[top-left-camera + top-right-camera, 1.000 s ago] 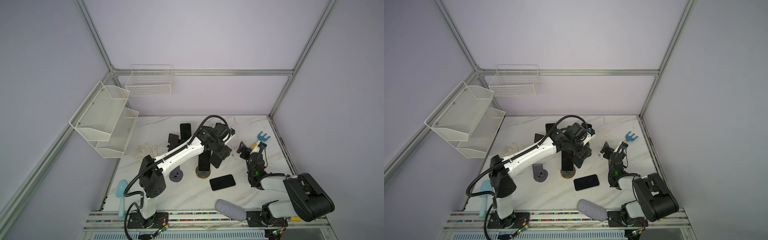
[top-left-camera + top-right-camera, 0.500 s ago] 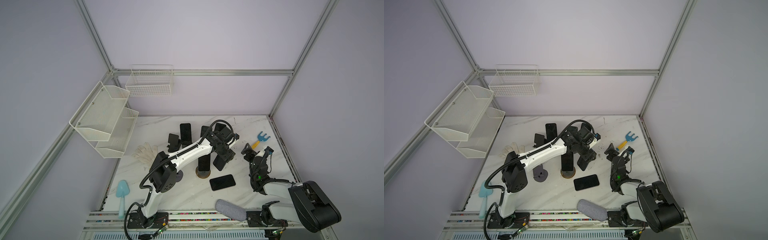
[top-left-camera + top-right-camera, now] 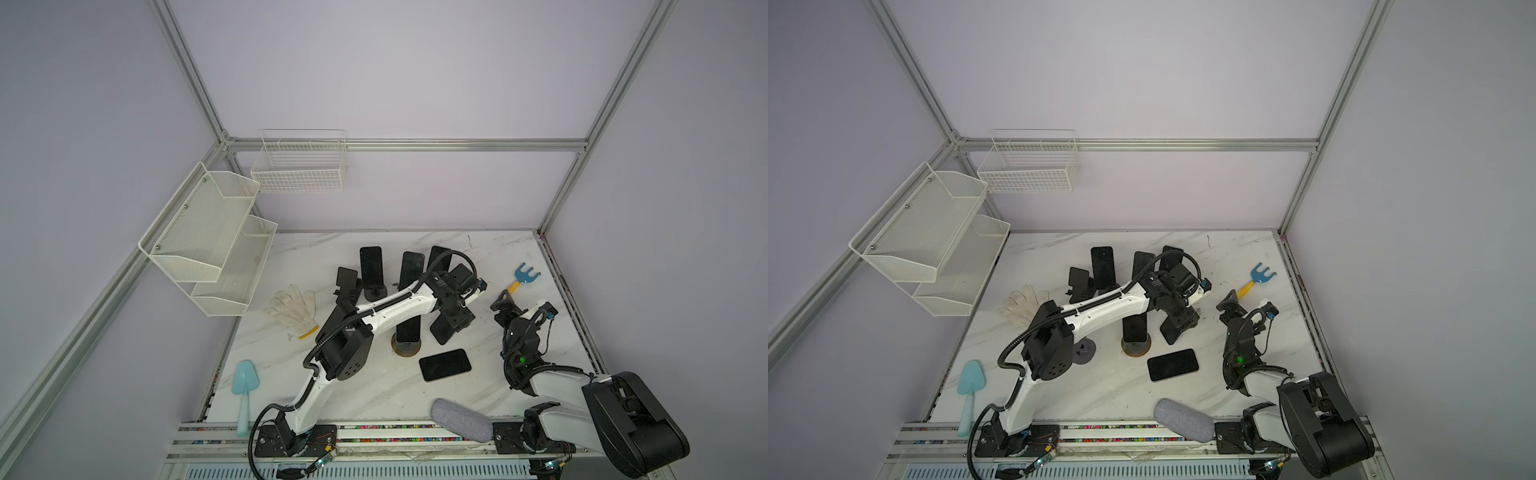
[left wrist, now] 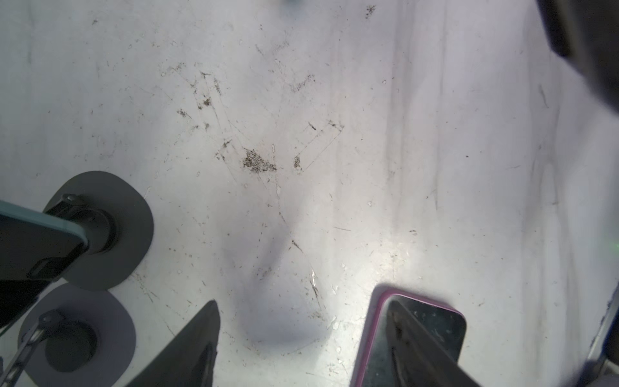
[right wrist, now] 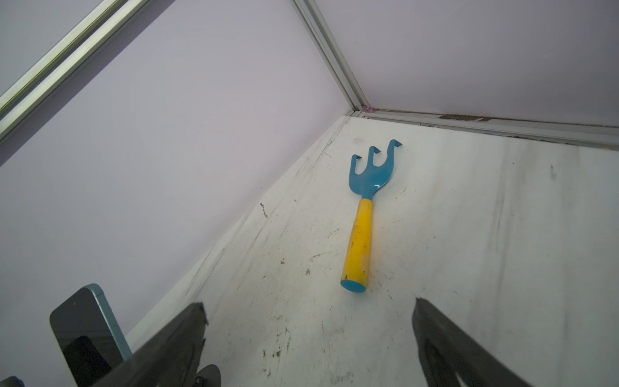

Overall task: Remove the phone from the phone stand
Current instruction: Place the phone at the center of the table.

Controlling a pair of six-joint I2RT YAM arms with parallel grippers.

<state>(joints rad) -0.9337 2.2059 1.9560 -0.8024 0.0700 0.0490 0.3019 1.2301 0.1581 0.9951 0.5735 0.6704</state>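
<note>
Phone (image 3: 451,326) clamped in left gripper (image 3: 455,320), clear of stand (image 3: 407,345).
Lower gently onto bare table (image 3: 478,257), away from flat phone (image 3: 444,365); right gripper (image 3: 509,307) idles wide open.

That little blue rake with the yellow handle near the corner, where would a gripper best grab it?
By the yellow handle, mid-length, coming down from above with the jaws across its width. The rake lies flat on the table, so the handle's round sides are free; the blue head is wide with bent tines, probably a poorer hold.
</note>
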